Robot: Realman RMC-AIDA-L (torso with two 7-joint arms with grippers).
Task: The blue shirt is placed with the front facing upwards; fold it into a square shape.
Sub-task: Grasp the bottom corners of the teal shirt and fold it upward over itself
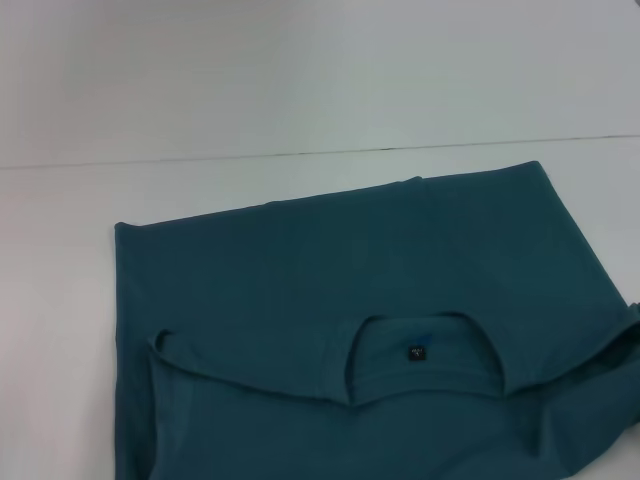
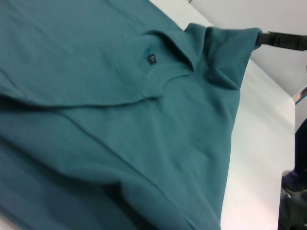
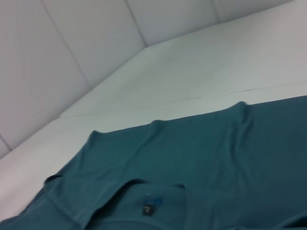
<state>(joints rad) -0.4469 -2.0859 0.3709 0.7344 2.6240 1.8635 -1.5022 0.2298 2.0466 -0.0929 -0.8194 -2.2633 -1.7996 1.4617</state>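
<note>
The blue shirt (image 1: 350,270) lies on the white table (image 1: 60,300), doubled over so that plain cloth faces up. Its round neckline (image 1: 420,345) with a small dark label (image 1: 416,352) sits near the front. In the left wrist view the shirt (image 2: 120,120) fills the picture, and its far corner (image 2: 230,48) is raised where the dark right gripper (image 2: 263,37) pinches it. That same lifted edge (image 1: 628,335) shows at the right border of the head view. The right wrist view looks over the neckline label (image 3: 148,210) and the shirt (image 3: 201,153). My left gripper is out of sight.
Bare white table (image 3: 192,72) stretches beyond the shirt to a pale wall (image 1: 300,70). A dark part of the robot (image 2: 295,191) stands past the table edge in the left wrist view.
</note>
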